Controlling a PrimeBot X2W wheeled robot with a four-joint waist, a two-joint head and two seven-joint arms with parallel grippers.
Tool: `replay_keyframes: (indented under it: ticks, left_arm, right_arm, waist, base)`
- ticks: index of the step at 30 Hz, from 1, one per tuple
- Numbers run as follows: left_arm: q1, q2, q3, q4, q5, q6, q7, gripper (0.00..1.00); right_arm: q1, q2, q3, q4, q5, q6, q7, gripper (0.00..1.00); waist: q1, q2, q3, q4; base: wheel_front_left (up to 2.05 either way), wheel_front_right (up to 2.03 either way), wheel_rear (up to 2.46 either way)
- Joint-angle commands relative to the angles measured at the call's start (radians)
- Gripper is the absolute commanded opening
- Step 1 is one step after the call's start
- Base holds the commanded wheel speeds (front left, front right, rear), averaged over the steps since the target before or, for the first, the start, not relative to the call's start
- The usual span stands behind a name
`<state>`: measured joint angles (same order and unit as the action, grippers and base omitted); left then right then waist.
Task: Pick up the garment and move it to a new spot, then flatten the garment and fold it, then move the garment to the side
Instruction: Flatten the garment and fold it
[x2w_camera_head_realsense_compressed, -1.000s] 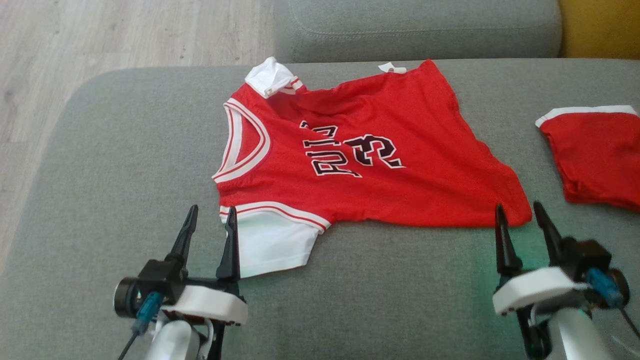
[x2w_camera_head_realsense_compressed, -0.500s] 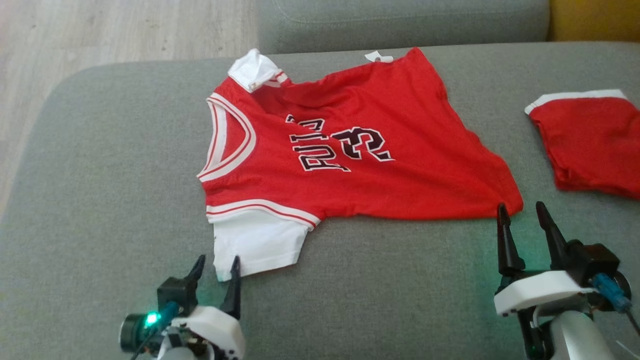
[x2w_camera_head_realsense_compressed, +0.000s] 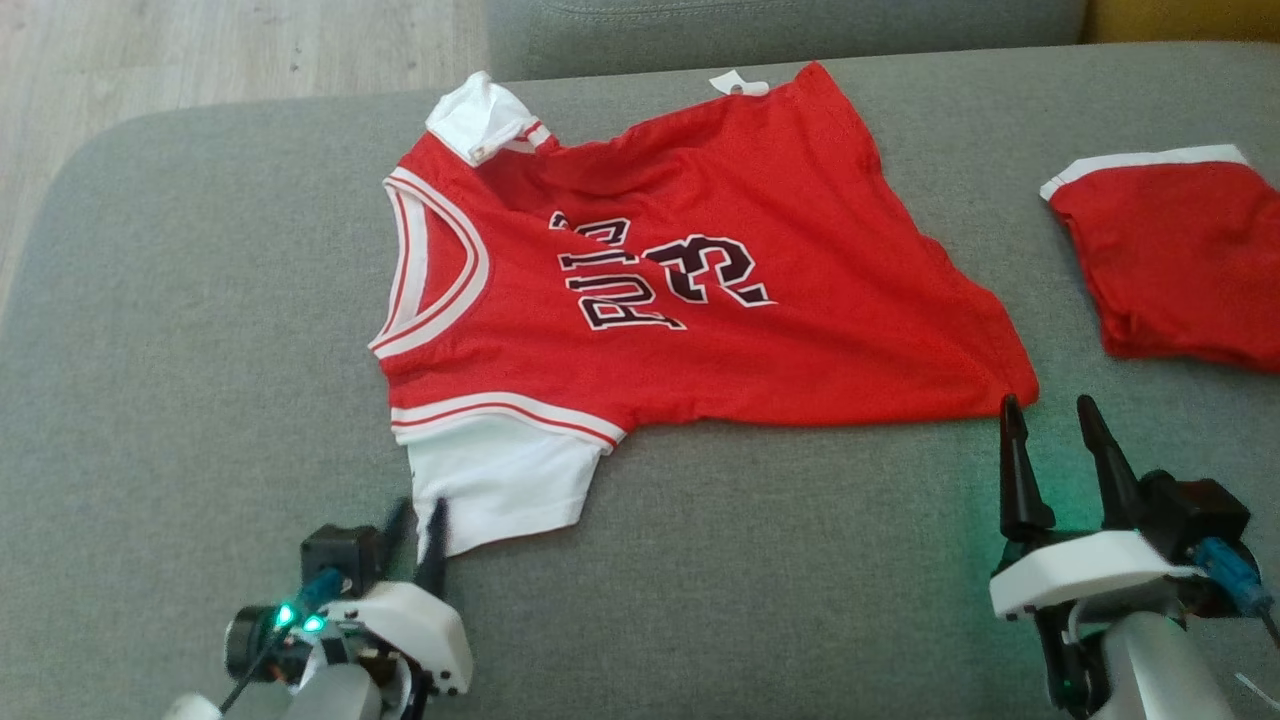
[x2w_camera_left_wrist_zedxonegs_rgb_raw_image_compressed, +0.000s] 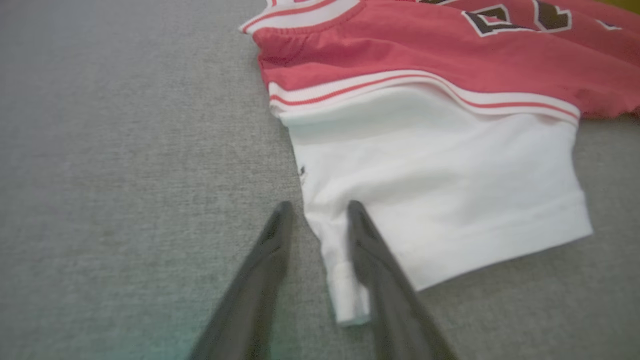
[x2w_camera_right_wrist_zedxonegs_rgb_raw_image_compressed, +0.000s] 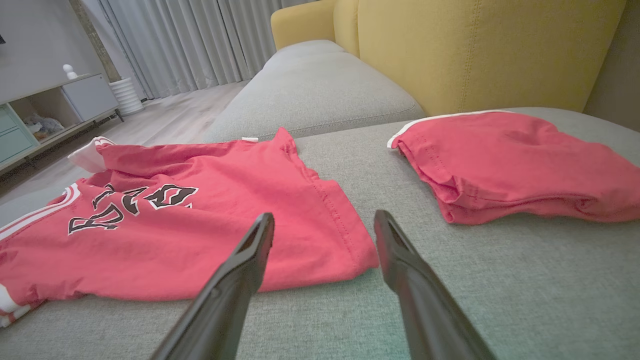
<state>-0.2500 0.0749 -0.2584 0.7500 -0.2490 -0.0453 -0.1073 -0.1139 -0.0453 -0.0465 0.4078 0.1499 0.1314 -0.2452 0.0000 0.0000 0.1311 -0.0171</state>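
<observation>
left claw (x2w_camera_left_wrist_zedxonegs_rgb_raw_image_compressed: 320, 206): part-open, straddling white sleeve (x2w_camera_left_wrist_zedxonegs_rgb_raw_image_compressed: 440, 200) edge, not clamped | right claw (x2w_camera_head_realsense_compressed: 1048, 402): wide open, empty, at jersey (x2w_camera_head_realsense_compressed: 700, 330) near-right hem corner

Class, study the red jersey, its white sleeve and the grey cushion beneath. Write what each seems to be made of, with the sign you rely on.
Red jersey: likely thin synthetic knit, matte; it rumples softly, with stitched hems.
White sleeve: probably cotton-like knit, matte, with a hemmed cuff.
Grey cushion: woven upholstery fabric, matte; a fine speckled weave shows.
</observation>
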Motion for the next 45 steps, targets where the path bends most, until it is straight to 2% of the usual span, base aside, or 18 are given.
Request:
replay_keyframes:
  ticks: [1, 5, 10, 16, 25, 41, 42, 43, 45]
  left_arm:
    - [-0.005, 0.009, 0.011, 0.023, -0.006, -0.011, 0.028, 0.0]
    - [-0.006, 0.001, -0.006, 0.012, -0.021, -0.029, 0.019, 0.0]
    - [-0.014, -0.007, 0.001, -0.055, -0.039, -0.023, -0.062, 0.0]
    - [-0.022, -0.01, 0.023, -0.214, -0.043, -0.006, -0.143, 0.0]
    - [0.025, -0.016, 0.045, -0.442, -0.036, 0.003, -0.154, 0.0]
    - [0.04, -0.021, 0.034, -0.496, -0.02, -0.01, -0.154, 0.0]
    - [0.039, -0.021, 0.036, -0.495, -0.02, -0.01, -0.154, 0.0]
    - [0.039, -0.021, 0.038, -0.494, -0.02, -0.01, -0.154, 0.0]
    - [0.039, -0.021, 0.045, -0.488, -0.021, -0.009, -0.154, 0.0]
  right_arm:
    - [-0.032, -0.005, 0.017, -0.023, 0.004, -0.001, -0.007, 1.0]
    - [-0.037, -0.005, -0.001, -0.01, -0.004, -0.001, -0.007, 1.0]
    - [-0.037, -0.005, -0.043, 0.017, -0.029, -0.001, -0.001, 1.0]
    - [-0.054, -0.005, -0.092, 0.08, -0.051, -0.001, 0.04, 1.0]
    - [-0.121, -0.005, -0.114, 0.206, -0.094, -0.001, 0.068, 1.0]
    - [-0.255, -0.005, -0.116, 0.477, -0.168, -0.001, 0.094, 1.0]
    - [-0.261, -0.005, -0.113, 0.488, -0.168, -0.001, 0.093, 0.71]
    - [-0.267, -0.005, -0.11, 0.498, -0.168, -0.001, 0.09, 0.0]
    - [-0.277, -0.005, -0.098, 0.517, -0.153, -0.001, 0.079, 0.0]
  waist:
    - [0.0, 0.0, -0.003, 0.003]
    - [0.0, 0.0, -0.017, 0.015]
    - [0.0, 0.0, -0.036, 0.037]
    - [0.0, 0.0, -0.041, 0.067]
    - [0.0, 0.0, -0.028, 0.095]
    - [0.0, 0.0, 0.011, 0.108]
    - [0.0, 0.0, 0.013, 0.108]
    - [0.0, 0.0, 0.015, 0.107]
    - [0.0, 0.0, 0.012, 0.103]
  base:
    - [0.0, 0.0, 0.0]
    - [0.0, 0.0, 0.0]
    - [0.0, 0.0, 0.0]
    - [0.0, 0.0, 0.0]
    - [0.0, 0.0, 0.0]
    - [0.0, 0.0, 0.0]
    - [0.0, 0.0, 0.0]
    - [0.0, 0.0, 0.0]
    - [0.0, 0.0, 0.0]
